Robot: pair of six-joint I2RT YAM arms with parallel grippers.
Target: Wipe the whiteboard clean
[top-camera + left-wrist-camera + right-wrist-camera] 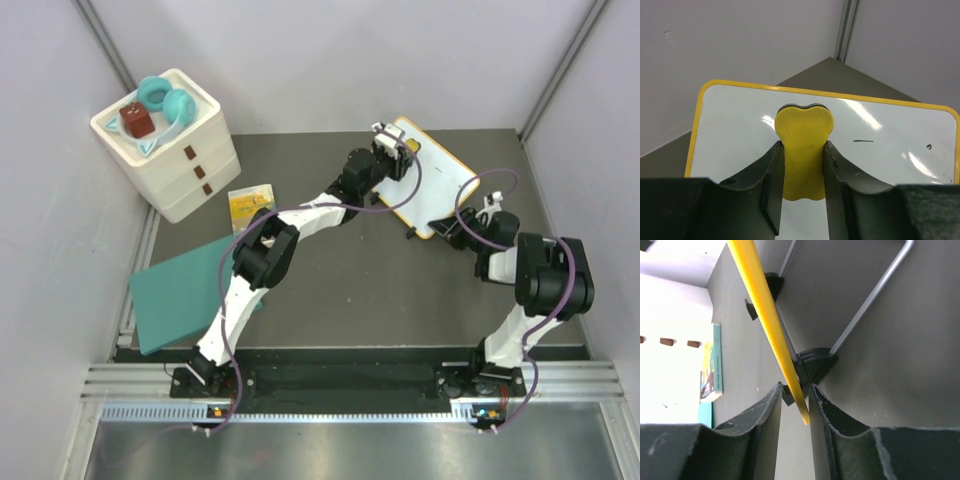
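Note:
The whiteboard (445,185), white with a yellow frame, lies at the back right of the table. My left gripper (397,150) is over its far left part, shut on a yellow eraser (804,132) whose dark pad lies against the white surface (735,130). A short black dash (863,141) and a small black mark (929,147) show to the eraser's right. My right gripper (472,222) is at the board's near corner. In the right wrist view its jaws (795,387) close around the yellow frame edge (765,305), with a black foot (815,362) beyond them.
A white drawer unit (195,165) at the back left carries teal headphones (165,100) and a red-brown box (138,120). A flat teal rectangle (180,295) lies at the left, a yellow booklet (250,205) behind it. Grey walls stand close behind the board.

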